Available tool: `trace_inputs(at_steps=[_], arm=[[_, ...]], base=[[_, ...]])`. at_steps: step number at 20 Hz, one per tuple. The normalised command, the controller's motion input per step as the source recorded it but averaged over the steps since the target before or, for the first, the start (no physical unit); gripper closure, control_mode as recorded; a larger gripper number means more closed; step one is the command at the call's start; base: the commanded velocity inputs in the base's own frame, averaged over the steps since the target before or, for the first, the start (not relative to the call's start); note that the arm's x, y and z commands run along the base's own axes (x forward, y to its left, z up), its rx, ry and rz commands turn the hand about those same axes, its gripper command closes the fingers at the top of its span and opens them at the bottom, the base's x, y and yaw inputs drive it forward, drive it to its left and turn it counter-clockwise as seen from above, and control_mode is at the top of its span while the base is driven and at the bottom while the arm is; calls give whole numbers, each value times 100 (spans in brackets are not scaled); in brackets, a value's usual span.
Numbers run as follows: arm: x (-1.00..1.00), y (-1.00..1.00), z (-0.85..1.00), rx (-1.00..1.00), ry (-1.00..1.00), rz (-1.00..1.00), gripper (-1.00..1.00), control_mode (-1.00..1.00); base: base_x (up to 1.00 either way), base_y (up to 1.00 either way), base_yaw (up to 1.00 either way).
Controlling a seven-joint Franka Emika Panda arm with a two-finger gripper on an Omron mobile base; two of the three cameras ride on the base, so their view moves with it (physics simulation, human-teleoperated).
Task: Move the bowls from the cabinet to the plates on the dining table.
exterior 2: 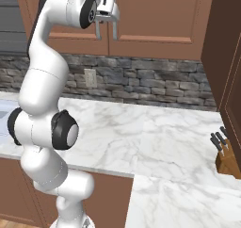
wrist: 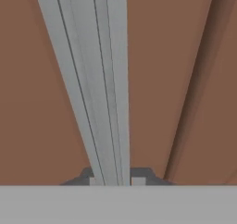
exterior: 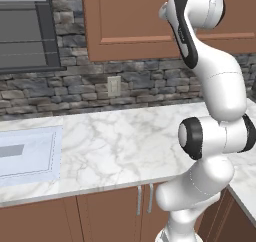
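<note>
cabinet (exterior 2: 155,20): matt reddish-brown wood | handle (wrist: 99,79): smooth silver metal | counter (exterior 2: 155,142) below cabinet: glossy veined marble

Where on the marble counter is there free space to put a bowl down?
The widest bare patch of the marble counter lies between the sink and the robot arm. A second bare stretch runs between the arm and the knife block. It is tight near the knife block in the corner and up at the cabinet handle.
</note>
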Motion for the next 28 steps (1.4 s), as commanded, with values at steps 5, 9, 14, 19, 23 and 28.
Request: trace_inputs(at_steps=[5,9,14,19,23,28], arm=[[-18,11,0,-1,-3,0,100,-100],[-76,46,1,-7,-15,0,100,-100],[-83,45,1,-10,-18,0,100,-100],[-73,33,0,-7,-13,0,100,-100],[-66,17,0,-4,-4,0,100,-100],[-27,23,0,0,0,-1,100,-100]], base=[[0,0,0],[0,0,0],[0,0,0],[0,0,0],[0,0,0],[0,0,0]])
